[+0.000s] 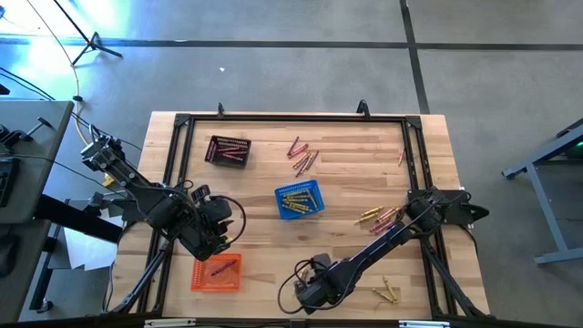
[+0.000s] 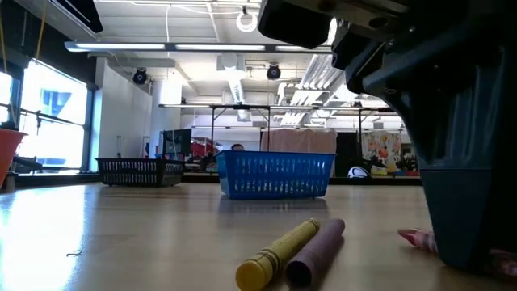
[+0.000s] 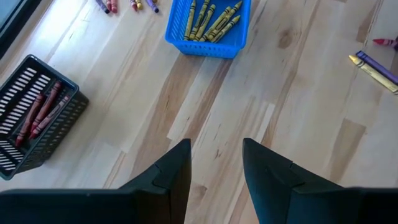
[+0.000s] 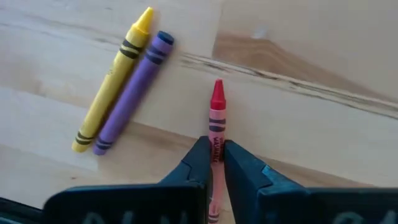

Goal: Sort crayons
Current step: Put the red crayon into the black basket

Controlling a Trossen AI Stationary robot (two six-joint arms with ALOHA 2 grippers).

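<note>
My right gripper (image 4: 217, 152) stands near the table's near edge (image 1: 314, 287), pointing down and shut on a red crayon (image 4: 216, 118). A yellow crayon (image 4: 112, 81) and a purple crayon (image 4: 132, 93) lie side by side flat on the wood next to it (image 2: 291, 250). My left gripper (image 3: 216, 146) hangs open above the table's left side (image 1: 219, 239), holding nothing. Yellow crayons lie in the blue basket (image 1: 299, 200), red ones in the black basket (image 3: 37, 112), and a purple one in the orange basket (image 1: 217, 271). My right gripper pinches the red crayon between its two fingers, on the wrapped shaft (image 4: 216, 146) back from the pointed tip. The fingers come from above, pointing down, one on each long side. The crayon lies flat on the wood, its tip (image 4: 217, 87) sticking out past the fingertips.
Loose crayons lie in small groups: at the far middle (image 1: 301, 155), at the right by my right arm (image 1: 378, 217) and at the near right (image 1: 387, 293). A black frame rims the table (image 1: 291, 116). Bare wood lies between the baskets.
</note>
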